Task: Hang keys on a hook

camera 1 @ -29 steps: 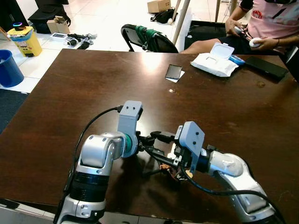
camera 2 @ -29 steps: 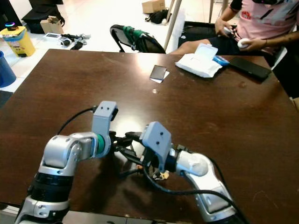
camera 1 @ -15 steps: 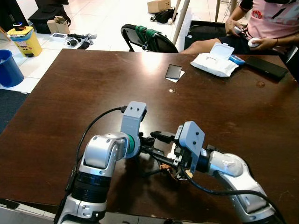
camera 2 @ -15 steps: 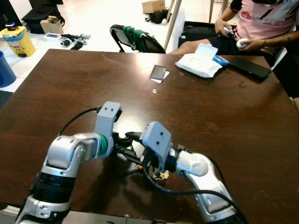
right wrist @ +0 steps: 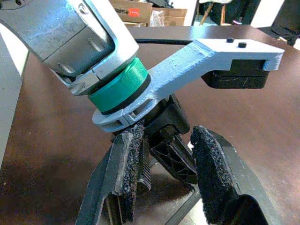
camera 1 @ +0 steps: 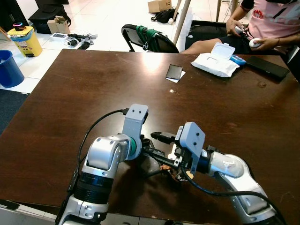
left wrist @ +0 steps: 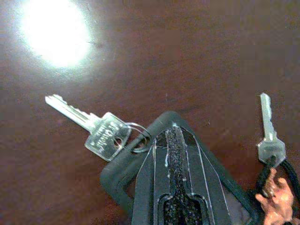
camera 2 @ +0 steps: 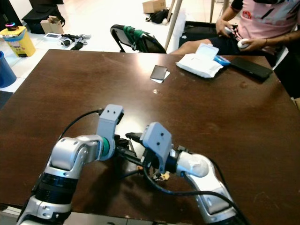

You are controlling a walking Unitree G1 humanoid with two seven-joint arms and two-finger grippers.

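Note:
A bunch of keys with a small orange charm lies on the dark brown table near its front edge. In the left wrist view one silver key on a ring lies just ahead of my left gripper, and a second key lies off to one side. My left gripper reaches in from the left, low over the keys. My right gripper comes from the right and stands open, its pads on either side of the left gripper's black tip.
At the far right corner sits a person holding a controller, beside a white pack of wipes and a black flat device. A small dark flat square lies near the table's far edge. A chair, blue bucket and yellow container stand on the floor beyond.
My left arm has edged to the right, bringing its gripper closer in between the right gripper's fingers. The right arm and the keys have stayed put.

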